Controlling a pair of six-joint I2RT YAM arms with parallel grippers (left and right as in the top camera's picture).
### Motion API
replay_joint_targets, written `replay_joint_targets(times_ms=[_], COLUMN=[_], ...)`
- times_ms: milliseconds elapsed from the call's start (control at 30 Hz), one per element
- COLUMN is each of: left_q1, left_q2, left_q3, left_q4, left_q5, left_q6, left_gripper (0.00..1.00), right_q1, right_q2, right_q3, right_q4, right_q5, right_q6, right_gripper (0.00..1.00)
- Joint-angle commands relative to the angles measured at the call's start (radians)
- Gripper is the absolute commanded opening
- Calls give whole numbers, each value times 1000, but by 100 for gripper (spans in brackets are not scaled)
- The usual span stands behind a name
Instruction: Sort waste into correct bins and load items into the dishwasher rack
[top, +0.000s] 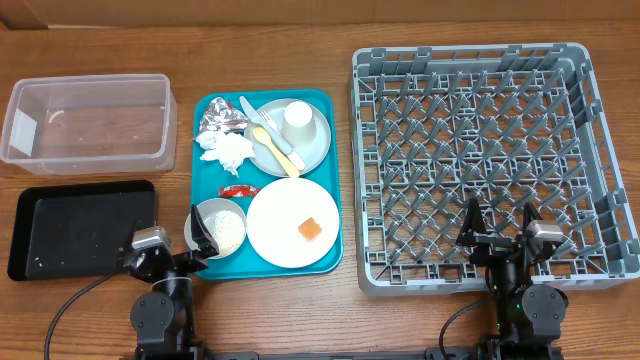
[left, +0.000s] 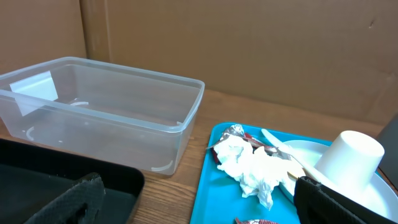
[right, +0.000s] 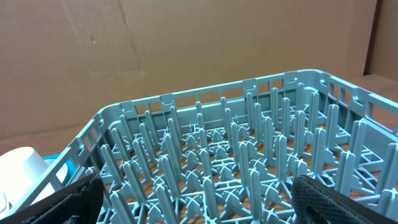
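Sorting looked unstarted: left gripper (top: 165, 250) and right gripper (top: 498, 228) held jaws apart, empty, so reaching the bowl of rice seemed next.

Even bright light; soft shadows; pics sharp

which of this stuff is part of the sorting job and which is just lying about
Job: foil ball, napkin, red packet, rice, orange cube, clear tub, black tray, white plate, green plate, bowl, cup, fork, pale cutlery, rack.
Lying about: teal tray, cardboard wall, table.
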Motion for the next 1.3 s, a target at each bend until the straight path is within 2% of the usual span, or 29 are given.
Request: replay_joint_targets(times_ms=[0,967,1100,1167,1267], left_q1=[-3,-3,-3,-3,-3], left_q2=[-10,-10,-10,-10,-10], left_q3=[-3,-3,-3,-3,-3], left_q4=[1,1,46,66,65], left_q5=[5,17,166,298,375], left_q6=[-10,-11,-15,-56,-60], left_gripper=[100,100,100,100,100], right_q1=[-3,-3,-3,-3,-3], right_q2=[-10,-10,-10,-10,-10], right_q3=[-10,-10,-10,-10,-10], right_q4=[7,7,7,7,7], right_q5=[9,9,9,9,9], right_q6=[-6,-7,-6,-7,-7], right_gripper=[100,100,100,100,100])
